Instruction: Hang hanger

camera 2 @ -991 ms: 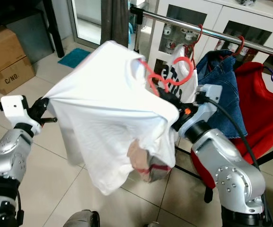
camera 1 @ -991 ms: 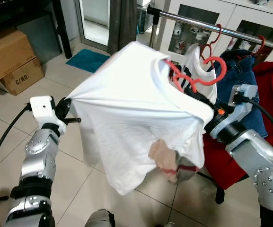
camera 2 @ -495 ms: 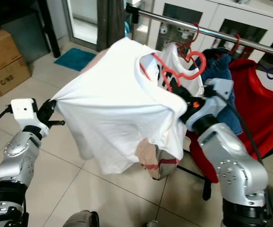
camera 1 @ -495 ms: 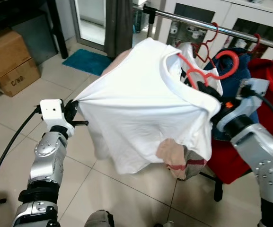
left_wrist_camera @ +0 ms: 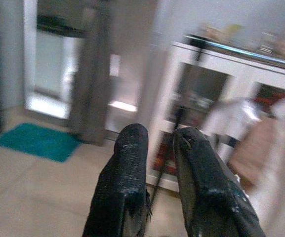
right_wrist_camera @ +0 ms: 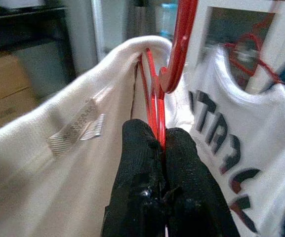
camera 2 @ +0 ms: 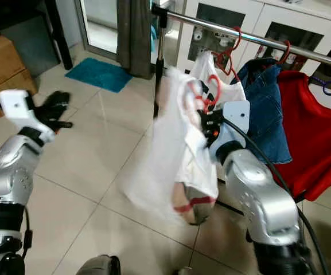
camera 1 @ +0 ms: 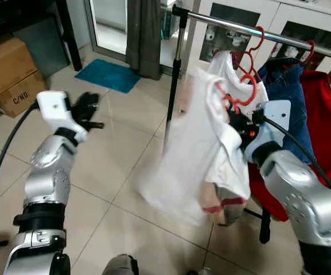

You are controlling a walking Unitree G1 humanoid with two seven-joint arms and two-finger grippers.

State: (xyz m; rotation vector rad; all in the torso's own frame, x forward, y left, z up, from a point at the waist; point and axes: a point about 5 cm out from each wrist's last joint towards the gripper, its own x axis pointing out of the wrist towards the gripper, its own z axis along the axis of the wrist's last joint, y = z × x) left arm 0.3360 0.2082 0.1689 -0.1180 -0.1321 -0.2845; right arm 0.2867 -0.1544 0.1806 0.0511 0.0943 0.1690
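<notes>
A red hanger (camera 1: 241,96) carries a white T-shirt (camera 1: 194,154), blurred with motion, that hangs loose below it just in front of the metal clothes rail (camera 1: 240,27). My right gripper (camera 1: 238,122) is shut on the hanger's wires below the hook (right_wrist_camera: 179,44), with the shirt's collar (right_wrist_camera: 107,64) beside the fingers (right_wrist_camera: 142,168). The hook is below the rail, apart from it. My left gripper (camera 1: 86,107) is raised at the left over the floor, away from the shirt. Its fingers (left_wrist_camera: 127,168) stand slightly apart with nothing between them.
On the rail hang a white printed shirt (camera 1: 232,64), a blue denim garment (camera 1: 294,94) and a red garment (camera 1: 328,114). The rail's upright post (camera 1: 174,74) stands behind the shirt. Cardboard boxes (camera 1: 7,71) and a teal mat (camera 1: 111,74) lie at the left, a white cabinet (camera 1: 303,26) behind.
My left gripper has let go of the shirt and drawn up and away to the left. The shirt has dropped from spread out to hanging under the hanger.
</notes>
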